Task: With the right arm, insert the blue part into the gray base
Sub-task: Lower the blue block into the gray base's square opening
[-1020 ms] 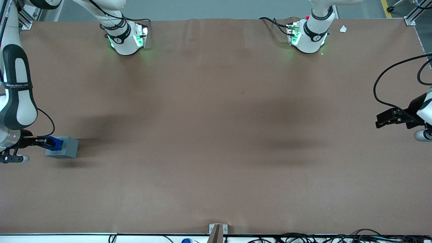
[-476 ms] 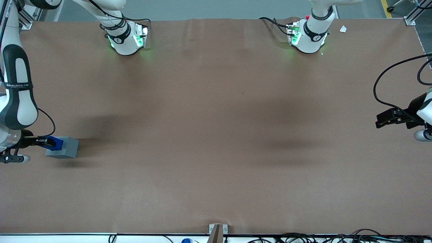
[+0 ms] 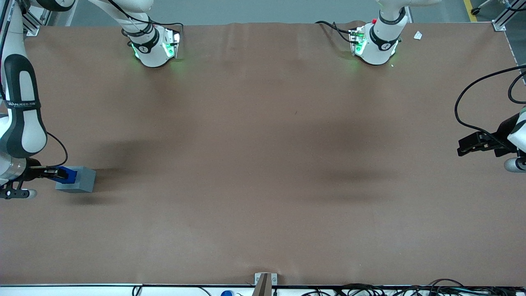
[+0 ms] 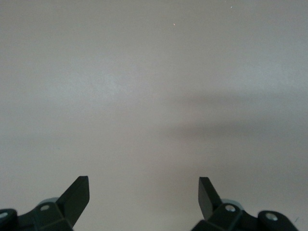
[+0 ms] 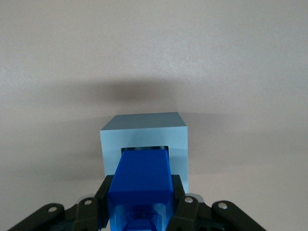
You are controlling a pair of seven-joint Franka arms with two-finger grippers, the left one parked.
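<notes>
a: what did the surface look like?

b: a broad brown tabletop (image 3: 263, 164), matte, cloth-like, with faint creases and soft shadows. above its edge farthest from the front camera ran a strip of gray floor, and cables (image 3: 370, 290) lay along the edge nearest that camera.

a: and the right arm (image 3: 18, 111)?

b: it came down at the working arm's end of the tabletop, white shells with black sections and a black strap with white lettering. its wrist pointed nearly straight down toward the gray base (image 3: 78, 179).

a: the pincer (image 3: 57, 174)?

b: it was pinching the blue part (image 3: 69, 175), black fingers (image 5: 179, 197) pressed on two of its sides, right at the gray base's top.

a: where was the blue part against the gray base?

b: over its top face. in the right wrist view the blue part (image 5: 140, 185) had its leading end at the square recess of the gray base (image 5: 144, 132); how deep it sat i couldn't tell.

a: shapes, materials?

b: the gray base was a light gray cube-like box, smooth and flat-faced, resting on the tabletop. the blue part was a bright, glossy plastic block, narrower than the gray base.
</notes>
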